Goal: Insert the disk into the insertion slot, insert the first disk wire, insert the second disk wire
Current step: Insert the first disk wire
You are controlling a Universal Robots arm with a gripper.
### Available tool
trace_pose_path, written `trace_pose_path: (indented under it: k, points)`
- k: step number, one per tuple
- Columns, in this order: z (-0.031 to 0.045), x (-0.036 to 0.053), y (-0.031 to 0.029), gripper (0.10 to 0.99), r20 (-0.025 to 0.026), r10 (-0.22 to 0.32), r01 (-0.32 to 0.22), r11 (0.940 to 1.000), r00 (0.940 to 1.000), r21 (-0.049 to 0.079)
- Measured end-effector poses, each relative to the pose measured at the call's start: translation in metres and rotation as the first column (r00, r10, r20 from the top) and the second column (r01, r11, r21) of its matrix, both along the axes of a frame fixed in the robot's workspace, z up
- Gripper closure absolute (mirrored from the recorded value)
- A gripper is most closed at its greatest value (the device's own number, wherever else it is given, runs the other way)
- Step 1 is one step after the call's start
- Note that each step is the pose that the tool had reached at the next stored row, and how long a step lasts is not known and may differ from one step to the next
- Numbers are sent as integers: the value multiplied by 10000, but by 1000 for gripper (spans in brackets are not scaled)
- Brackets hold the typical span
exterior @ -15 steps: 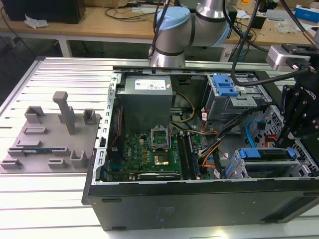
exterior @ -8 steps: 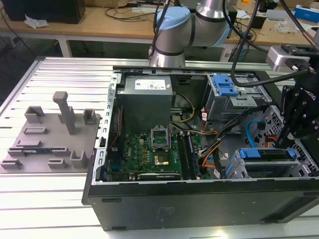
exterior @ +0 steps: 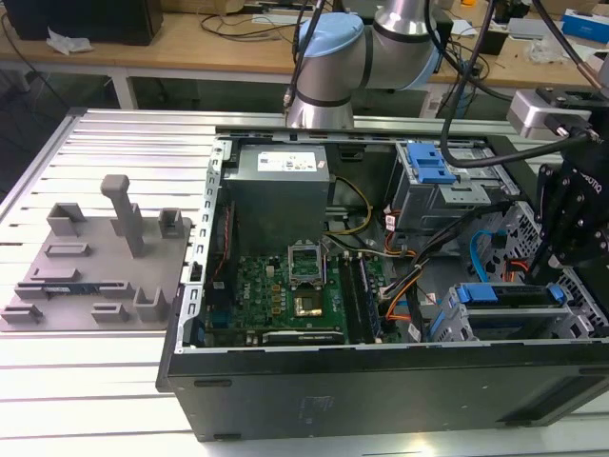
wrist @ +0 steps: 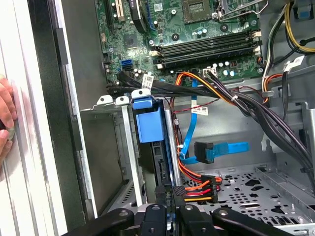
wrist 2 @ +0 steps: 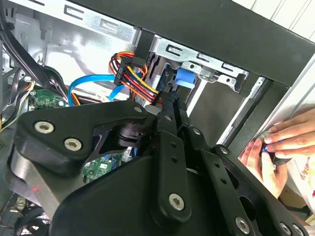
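Table: slotted aluminium top (exterior: pixel 114 381) carrying an open computer case (exterior: pixel 381 390) that lies on its side.
Gripper: gripper (wrist: pixel 172 191) is down inside the case at the exterior view's right; its fingers stand together, with no gap to speak of.
Power plug: black plug with red, orange and yellow wires (wrist: pixel 209 186) sits right at the fingertips; I cannot tell whether they pinch it.
Disk: disk (exterior: pixel 514 295) sits in the insertion slot (exterior: pixel 445 324), directly ahead of the fingertips in the first wrist view, its blue handle (wrist: pixel 147 120) at the far end.
Near edge: the dark case wall (wrist: pixel 54 98) runs close along one side of the slot; a person's hand (wrist: pixel 6 118) rests outside it.
Open room: bare perforated floor (wrist: pixel 256 189) lies on the slot's other side.
Data cable: light-blue cable (wrist: pixel 216 149) hangs loose over that floor, its plug apart from the disk.
Cable bundle: black leads (wrist: pixel 256 110) cross beyond the floor.
Motherboard: green board (wrist: pixel 197 29) lies past the handle.
Far cage: taller grey cage with a blue latch (exterior: pixel 428 176) stands at the case's rear.
Beside the case: grey fixture plate (exterior: pixel 95 257) lies on the table, well apart.
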State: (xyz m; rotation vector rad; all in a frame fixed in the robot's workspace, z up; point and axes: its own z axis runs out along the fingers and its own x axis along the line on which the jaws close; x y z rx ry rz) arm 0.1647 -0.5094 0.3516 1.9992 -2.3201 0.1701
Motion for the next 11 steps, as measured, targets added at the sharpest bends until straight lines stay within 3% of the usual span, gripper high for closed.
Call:
trace_pose_path:
  k: [1,3,5,11]
  points:
    - [-1,-5,1,922,55,22,-23,10000,10000,14]
    - [0,-36,2,922,253,26,-28,10000,9997,75]
    - [4,-73,4,922,360,25,-29,9999,9993,104]
    - [10,-80,13,922,364,65,-68,9999,9993,80]
